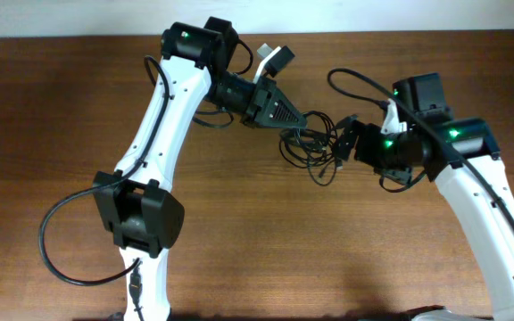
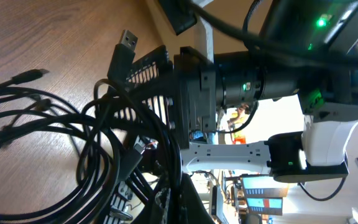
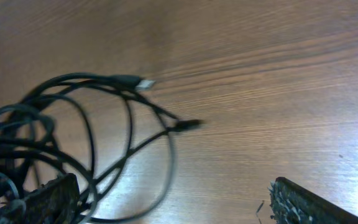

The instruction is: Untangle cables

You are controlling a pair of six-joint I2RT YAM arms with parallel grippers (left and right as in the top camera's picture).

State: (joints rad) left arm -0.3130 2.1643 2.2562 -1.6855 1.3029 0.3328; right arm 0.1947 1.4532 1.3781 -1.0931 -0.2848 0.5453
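1. The left gripper (image 1: 303, 119) is fully closed. In the left wrist view several strands of the cables (image 1: 312, 147) converge at its fingers, so it is judged to be pinching the bundle, though the contact itself is hidden by the strands.
2. Just beyond it, the tangle is gathered in overlapping loops between the two grippers, near the middle of the table (image 1: 78, 107). The loops are lifted, not resting on the wood.
3. The right gripper (image 1: 346, 141) is held with its jaws spread wide and nothing in them. One loop is seen running between its fingers in the right wrist view.
4. The step in hand is judged to be the taking of a single strand. One cord should be chosen and closed upon where it lies apart from the rest, so that no second loop is trapped.
5. Farther out, a USB plug (image 3: 143, 82) and a smaller tip (image 3: 191, 124) lie free. A strand traced to such an end would best be drawn slowly, away from the left grip.
6. Should the knot be seen to tighten, the pull is to be eased.
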